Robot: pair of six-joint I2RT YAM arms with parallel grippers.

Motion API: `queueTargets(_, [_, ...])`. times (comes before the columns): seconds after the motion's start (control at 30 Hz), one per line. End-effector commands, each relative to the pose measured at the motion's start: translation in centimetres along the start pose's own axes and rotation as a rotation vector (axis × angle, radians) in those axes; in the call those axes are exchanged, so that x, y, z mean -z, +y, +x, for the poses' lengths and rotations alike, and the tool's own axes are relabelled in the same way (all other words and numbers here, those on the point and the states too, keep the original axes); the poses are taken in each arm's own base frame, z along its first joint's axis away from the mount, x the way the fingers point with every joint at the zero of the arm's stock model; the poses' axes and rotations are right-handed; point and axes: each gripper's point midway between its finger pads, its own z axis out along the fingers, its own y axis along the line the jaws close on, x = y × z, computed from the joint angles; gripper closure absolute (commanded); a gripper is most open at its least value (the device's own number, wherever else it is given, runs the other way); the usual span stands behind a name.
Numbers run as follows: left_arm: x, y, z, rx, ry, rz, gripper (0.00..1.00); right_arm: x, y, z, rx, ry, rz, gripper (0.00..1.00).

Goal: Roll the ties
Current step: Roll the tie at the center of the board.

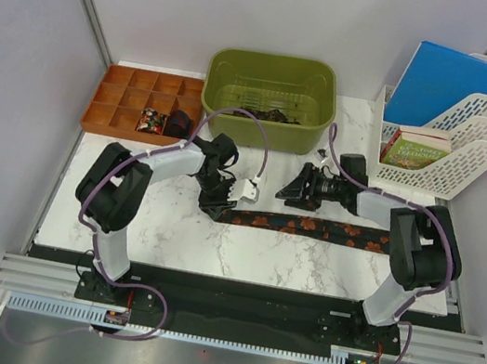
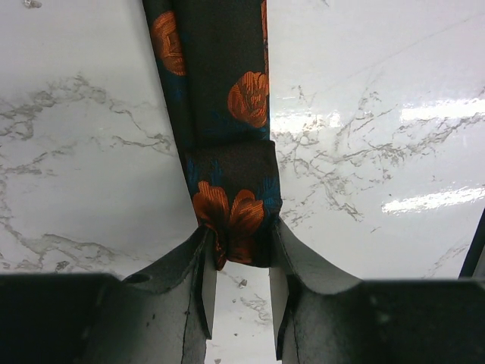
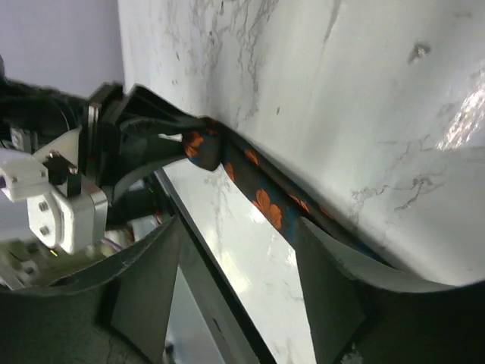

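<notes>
on glossy veined table point(image 1: 168, 235), narrow floral-woven tie point(image 1: 311, 228)

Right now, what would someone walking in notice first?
A black tie with orange flowers lies stretched across the white marble table, its folded end pinched in the left end effector. Behind it sits a green basket, and back left an orange divided tray.

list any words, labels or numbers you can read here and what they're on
Book in the white file rack: cover lettering is there, but too small and blurred to read.
Tie, green basket, orange tray, blue folder: no text visible.
</notes>
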Motion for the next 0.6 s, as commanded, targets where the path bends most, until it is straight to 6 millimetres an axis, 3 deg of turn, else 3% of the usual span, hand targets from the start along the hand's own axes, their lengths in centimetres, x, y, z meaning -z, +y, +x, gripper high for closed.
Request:
queueTargets(0.0, [-0.7,0.0,-0.9,0.048,-0.016,-0.009,0.89,-0.4,2.2,-1.3,-0.177,-0.209,-0.095,0.39])
queueTargets(0.03, [-0.8,0.0,-1.0,0.057,-0.019,-0.009,0.89,-1.1,3.1,-1.3,-0.204,-0.232,-0.113,0.41])
queueTargets(0.1, [-0.8,0.0,-1.4,0.077,-0.027,-0.014,0.89,-2.3,2.9,0.1,-0.221,-0.214,-0.102,0.48])
queueTargets(0.23, [-1.1,-0.5,-1.3,0.084,-0.018,-0.012,0.89,-5.0,5.2,1.7,-0.178,-0.168,-0.13,0.5])
queueTargets(0.33, [-1.2,-0.5,-1.4,0.088,-0.022,-0.013,0.89,-6.6,5.2,1.9,-0.184,-0.157,-0.132,0.5])
queueTargets(0.57, [-1.6,0.1,-3.4,0.083,-0.053,-0.013,0.89,-8.9,2.5,3.1,-0.211,-0.12,-0.08,0.51])
